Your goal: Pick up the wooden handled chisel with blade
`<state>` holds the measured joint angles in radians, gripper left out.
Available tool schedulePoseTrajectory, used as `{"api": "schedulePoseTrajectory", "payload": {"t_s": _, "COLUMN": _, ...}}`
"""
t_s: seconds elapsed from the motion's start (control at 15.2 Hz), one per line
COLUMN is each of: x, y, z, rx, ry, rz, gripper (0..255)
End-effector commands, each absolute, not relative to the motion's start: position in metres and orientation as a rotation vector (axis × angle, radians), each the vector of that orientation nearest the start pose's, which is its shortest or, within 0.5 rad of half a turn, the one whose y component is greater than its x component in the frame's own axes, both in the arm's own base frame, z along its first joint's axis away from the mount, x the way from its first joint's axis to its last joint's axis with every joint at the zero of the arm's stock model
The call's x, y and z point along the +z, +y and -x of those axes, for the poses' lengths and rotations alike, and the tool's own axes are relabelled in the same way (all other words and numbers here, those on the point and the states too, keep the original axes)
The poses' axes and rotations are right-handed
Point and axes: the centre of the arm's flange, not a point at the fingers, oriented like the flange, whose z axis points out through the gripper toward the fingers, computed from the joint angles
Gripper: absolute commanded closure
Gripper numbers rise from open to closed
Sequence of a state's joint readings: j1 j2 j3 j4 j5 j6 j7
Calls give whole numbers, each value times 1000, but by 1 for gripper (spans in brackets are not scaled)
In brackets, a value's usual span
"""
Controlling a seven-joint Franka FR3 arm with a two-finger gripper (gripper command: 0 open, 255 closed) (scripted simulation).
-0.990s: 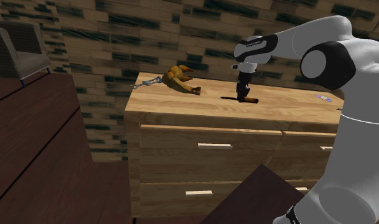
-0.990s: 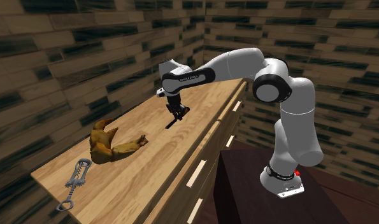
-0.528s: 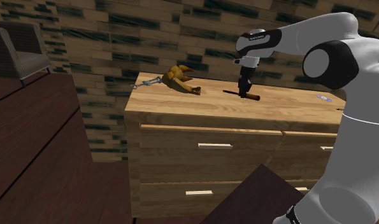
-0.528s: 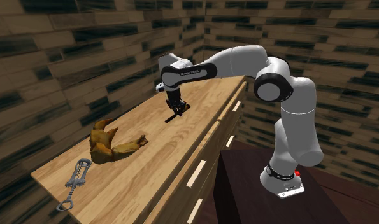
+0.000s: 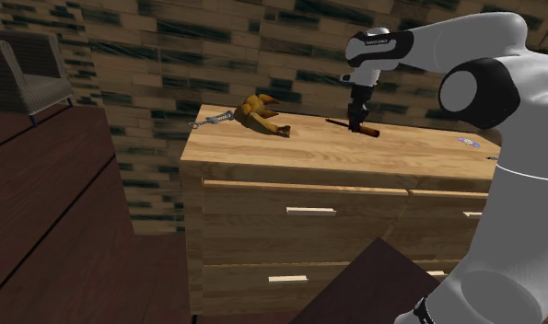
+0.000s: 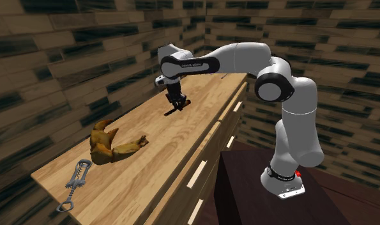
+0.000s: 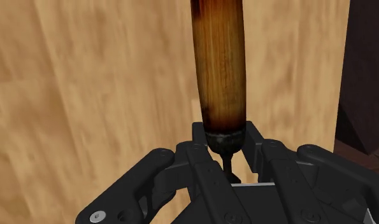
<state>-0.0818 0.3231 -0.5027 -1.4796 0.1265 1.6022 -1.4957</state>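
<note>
The chisel (image 5: 353,127) has a brown wooden handle and a thin dark blade. It hangs above the wooden dresser top (image 5: 401,147), tilted, with my black gripper (image 5: 357,118) shut on it near where handle and blade meet. In the second exterior view the chisel (image 6: 174,109) hangs below the gripper (image 6: 179,102), off the surface. In the wrist view the wooden handle (image 7: 220,63) runs away from the fingers (image 7: 200,153), which clasp its dark ferrule.
A yellow-brown toy figure (image 5: 258,112) and a metal corkscrew (image 5: 212,119) lie at the dresser's far end. A dark wooden stand (image 6: 258,198) is in front of the dresser's drawers (image 5: 299,212). A grey chair (image 5: 23,74) stands at the shoulder view's left.
The gripper has risen with the chisel in it. The chisel has left the dresser top and moved upward.
</note>
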Motion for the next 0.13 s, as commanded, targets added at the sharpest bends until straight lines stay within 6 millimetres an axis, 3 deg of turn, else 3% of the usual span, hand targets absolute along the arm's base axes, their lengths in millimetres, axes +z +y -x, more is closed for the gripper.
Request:
{"api": "schedulePoseTrajectory", "payload": {"t_s": 0.0, "x": 503, "y": -303, "z": -554, "rx": 161, "ry": -1319, "rz": 2709, "gripper": 255}}
{"api": "schedulePoseTrajectory", "payload": {"t_s": 0.07, "x": 503, "y": -303, "z": -554, "rx": 161, "ry": -1319, "rz": 2709, "gripper": 255}}
